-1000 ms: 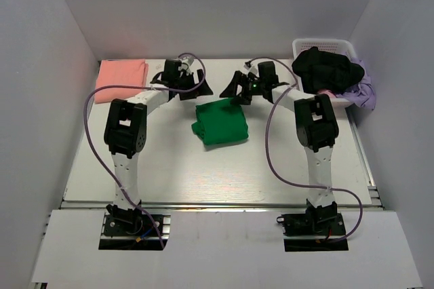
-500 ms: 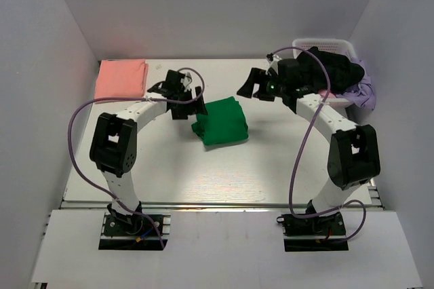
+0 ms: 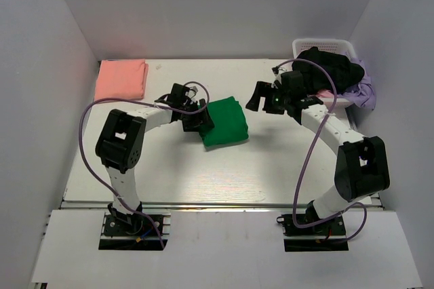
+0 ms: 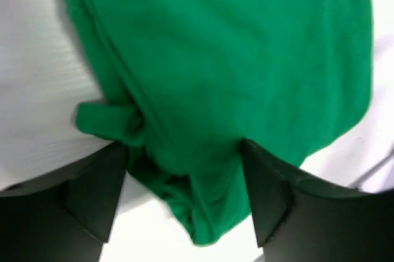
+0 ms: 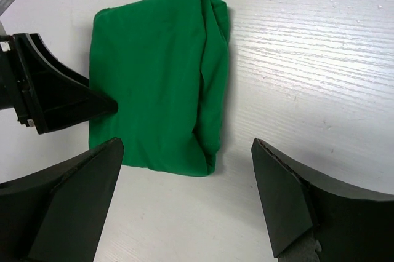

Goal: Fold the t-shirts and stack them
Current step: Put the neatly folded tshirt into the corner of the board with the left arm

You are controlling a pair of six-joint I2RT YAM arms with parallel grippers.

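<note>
Seen from above, a white table (image 3: 203,167) holds two shirts. The green t-shirt (image 3: 227,123) lies folded into a compact rectangle near the middle. The salmon-pink t-shirt (image 3: 122,79) lies folded flat at the far left corner, well apart from it.

The left gripper (image 3: 201,119) sits low at the green shirt's left edge. In its wrist view its two fingers (image 4: 92,194) stand wide apart with the bunched edge of the cloth between them, not yet pinched. The right gripper (image 3: 256,98) hovers to the right of the shirt, spread fully and holding nothing.

We judge the step in hand to be gripping the green bundle to carry it onto the pink one. To do it well, we would reach deep enough to catch every layer, since a loose flap pokes out beside one finger, and we would lift evenly.

A white basket (image 3: 302,46) of dark clothes sits far right. We see no readable writing or labels.
</note>
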